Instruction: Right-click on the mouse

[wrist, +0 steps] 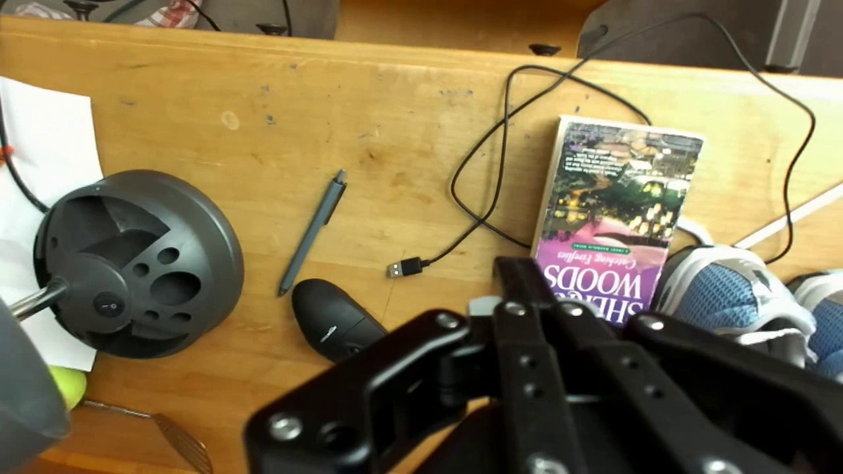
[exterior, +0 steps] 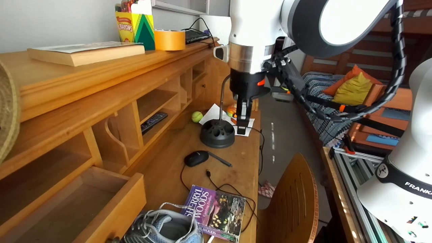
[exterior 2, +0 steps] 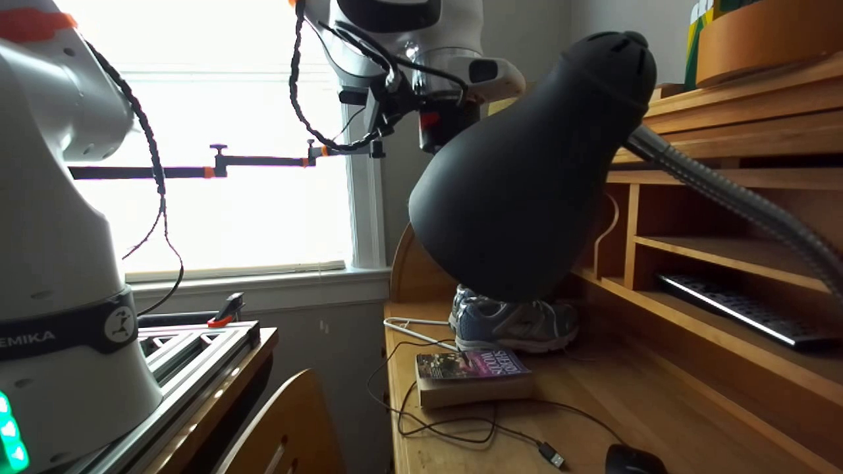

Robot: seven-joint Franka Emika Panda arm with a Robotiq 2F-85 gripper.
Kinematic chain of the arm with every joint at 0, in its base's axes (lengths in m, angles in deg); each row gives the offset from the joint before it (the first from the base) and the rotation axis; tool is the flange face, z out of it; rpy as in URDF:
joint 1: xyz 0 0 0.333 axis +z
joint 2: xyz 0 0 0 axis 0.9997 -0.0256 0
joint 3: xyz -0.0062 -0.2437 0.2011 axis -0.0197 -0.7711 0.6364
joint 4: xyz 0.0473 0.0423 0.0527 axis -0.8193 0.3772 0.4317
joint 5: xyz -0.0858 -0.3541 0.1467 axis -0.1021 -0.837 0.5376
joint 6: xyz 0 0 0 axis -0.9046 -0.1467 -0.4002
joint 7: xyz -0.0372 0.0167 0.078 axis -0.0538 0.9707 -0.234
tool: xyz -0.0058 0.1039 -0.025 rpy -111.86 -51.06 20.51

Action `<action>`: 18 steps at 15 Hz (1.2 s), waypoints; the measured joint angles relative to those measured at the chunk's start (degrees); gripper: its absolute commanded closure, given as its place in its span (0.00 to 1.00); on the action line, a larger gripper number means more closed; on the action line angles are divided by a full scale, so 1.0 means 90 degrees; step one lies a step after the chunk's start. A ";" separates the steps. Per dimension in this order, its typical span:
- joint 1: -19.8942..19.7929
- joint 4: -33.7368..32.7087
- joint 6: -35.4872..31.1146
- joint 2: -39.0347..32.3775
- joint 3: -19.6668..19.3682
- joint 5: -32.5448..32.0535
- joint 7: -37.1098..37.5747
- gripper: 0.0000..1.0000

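Lampshade (exterior 2: 520,178), nearest in an exterior view, screened the lower part of the gripper (wrist: 545,289); the wrist view showed its jaws closed together, gripping nothing, and beyond, the mouse (wrist: 334,321) on the desk (wrist: 197,112) (a pen (wrist: 311,232) just beside it)

I see a black mouse (wrist: 332,317) and a dark grey pen (wrist: 310,232). I also get a yellow-green tennis ball (exterior: 197,116) and a yellow-and-green crayon box (exterior: 135,29).

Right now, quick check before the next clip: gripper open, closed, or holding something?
Gripper: closed, fingers together, nothing visible held between them.
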 measured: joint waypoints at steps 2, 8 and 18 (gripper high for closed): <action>-0.0062 -0.0004 0.0282 0.0211 -0.0112 0.0002 -0.0542 1.00; -0.0235 -0.0004 0.0680 0.0664 -0.0699 0.0443 -0.1898 0.44; -0.0320 0.0384 0.0775 0.1285 -0.0970 0.1125 -0.2004 0.00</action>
